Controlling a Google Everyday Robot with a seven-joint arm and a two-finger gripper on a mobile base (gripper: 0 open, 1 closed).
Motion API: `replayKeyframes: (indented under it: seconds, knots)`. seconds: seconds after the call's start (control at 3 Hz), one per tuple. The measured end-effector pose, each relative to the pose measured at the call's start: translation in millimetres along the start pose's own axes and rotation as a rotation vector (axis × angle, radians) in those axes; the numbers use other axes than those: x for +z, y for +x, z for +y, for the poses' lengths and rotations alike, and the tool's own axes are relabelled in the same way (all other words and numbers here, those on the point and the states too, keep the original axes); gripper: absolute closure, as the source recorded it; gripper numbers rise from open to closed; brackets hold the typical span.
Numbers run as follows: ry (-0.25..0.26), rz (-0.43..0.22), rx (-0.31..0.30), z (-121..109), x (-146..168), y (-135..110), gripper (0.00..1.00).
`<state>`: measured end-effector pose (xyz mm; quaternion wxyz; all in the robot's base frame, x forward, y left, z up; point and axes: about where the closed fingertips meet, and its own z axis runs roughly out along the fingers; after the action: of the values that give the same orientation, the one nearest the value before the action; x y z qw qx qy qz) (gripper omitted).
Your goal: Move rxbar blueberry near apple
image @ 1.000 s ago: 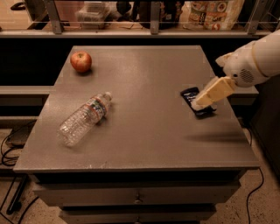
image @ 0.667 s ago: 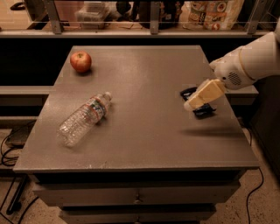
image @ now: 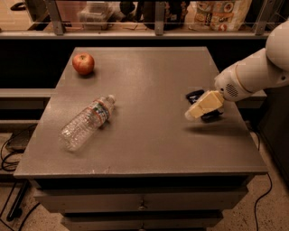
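The rxbar blueberry point(image: 195, 95) is a dark flat bar lying near the table's right edge, largely covered by my gripper. My gripper point(image: 198, 109), tan and at the end of the white arm point(image: 253, 74), hangs just over the bar, reaching in from the right. The red apple point(image: 83, 63) sits at the far left corner of the table, well away from the bar and the gripper.
A clear plastic water bottle point(image: 86, 122) lies on its side at the left middle of the grey table point(image: 149, 135). A shelf with packages point(image: 216, 11) runs behind the table's far edge. Cables point(image: 11, 153) lie on the floor at left.
My gripper has shifted a little to the left over the bar. The bar, bottle and apple have not moved.
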<state>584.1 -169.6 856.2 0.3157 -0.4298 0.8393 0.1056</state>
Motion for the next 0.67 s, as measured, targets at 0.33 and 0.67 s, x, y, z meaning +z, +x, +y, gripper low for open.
replayKeyframes:
  seconds: [0.33, 0.67]
  knots:
    - [0.004, 0.034, 0.04, -1.0, 10.4, 13.0, 0.0]
    - [-0.006, 0.051, 0.085, -1.4, 17.4, 25.6, 0.18]
